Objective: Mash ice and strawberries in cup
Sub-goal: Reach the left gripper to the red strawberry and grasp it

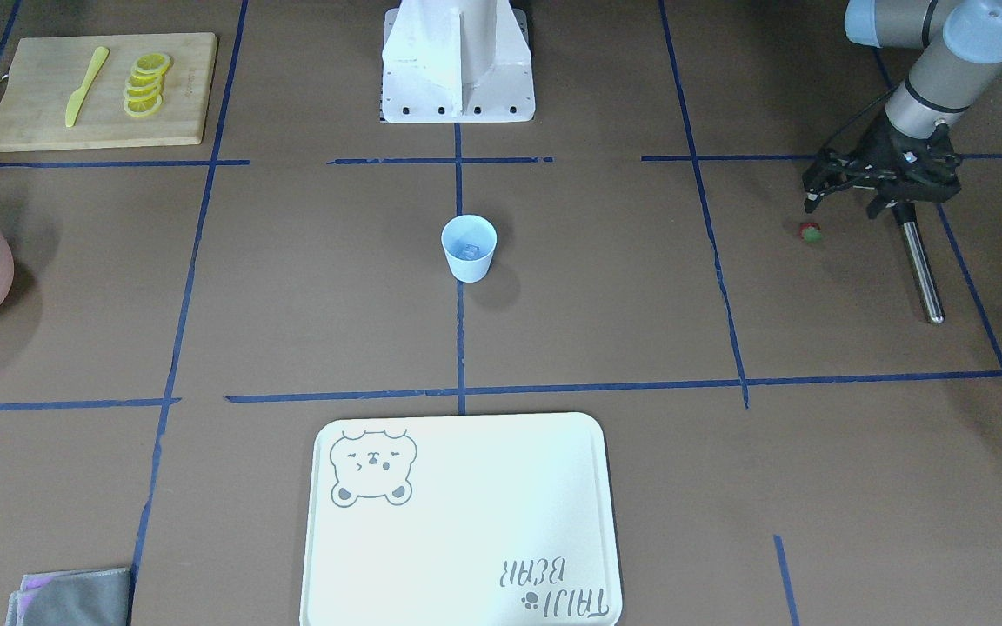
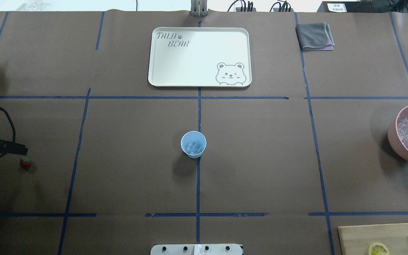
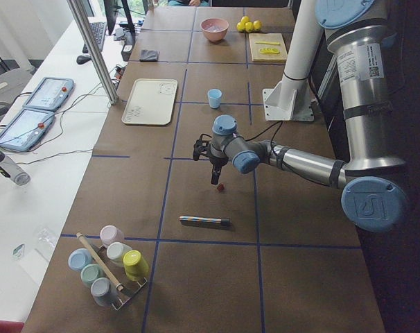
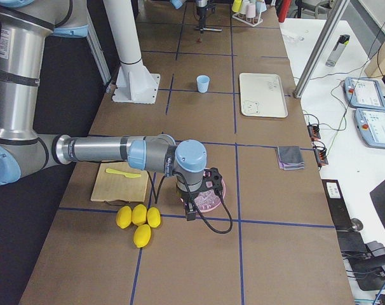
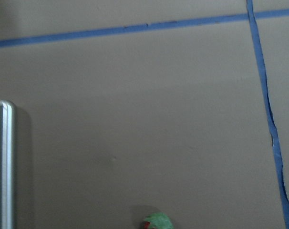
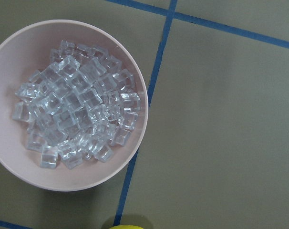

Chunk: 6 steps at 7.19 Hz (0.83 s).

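Observation:
The pale blue cup (image 1: 469,248) stands upright at the table's middle, with clear ice (image 2: 193,147) at its bottom. The tiny red strawberry (image 1: 811,231) with a green top lies on the table far to the robot's left; its leafy top shows at the bottom edge of the left wrist view (image 5: 156,222). My left gripper (image 1: 845,204) hangs just above and beside the strawberry, jaws apart and empty. My right gripper (image 4: 191,213) hovers over the pink bowl; it is open.
A metal rod (image 1: 918,269) lies next to the strawberry. The pink bowl (image 6: 135,71) is full of ice cubes. There is also a cream bear tray (image 2: 154,71), a grey cloth (image 2: 313,35), a cutting board (image 1: 31,113) with lemon slices and a yellow knife, and whole lemons (image 4: 138,219).

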{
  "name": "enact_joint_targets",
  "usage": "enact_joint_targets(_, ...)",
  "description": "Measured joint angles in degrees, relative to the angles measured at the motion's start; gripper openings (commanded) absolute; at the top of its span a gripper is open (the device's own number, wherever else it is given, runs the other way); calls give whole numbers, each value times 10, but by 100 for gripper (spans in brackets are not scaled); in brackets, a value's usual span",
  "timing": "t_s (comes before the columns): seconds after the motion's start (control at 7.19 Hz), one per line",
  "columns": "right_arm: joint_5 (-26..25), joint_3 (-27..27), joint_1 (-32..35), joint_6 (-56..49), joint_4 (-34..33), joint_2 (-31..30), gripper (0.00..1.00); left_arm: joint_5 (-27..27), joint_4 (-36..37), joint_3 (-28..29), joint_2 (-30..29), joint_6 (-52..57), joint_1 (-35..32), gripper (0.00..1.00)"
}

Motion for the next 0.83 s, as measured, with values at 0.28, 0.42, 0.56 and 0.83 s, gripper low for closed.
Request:
enact_joint_targets(0.28, 0, -1, 0, 0, 0, 0, 99, 8, -64, 54, -5, -20, 20, 100)
enact_joint_targets(0.42, 0, -1, 0, 0, 1, -1, 99, 10, -82, 71, -8, -27, 30, 100)
enact_joint_targets(0.56, 0, 0, 0, 0, 3, -3, 99, 10, -89, 78, -10, -31, 40, 100)
enact_joint_targets(0.83, -1, 1, 0, 0, 7, -6, 99, 11, -90, 84, -10, -33, 51, 56)
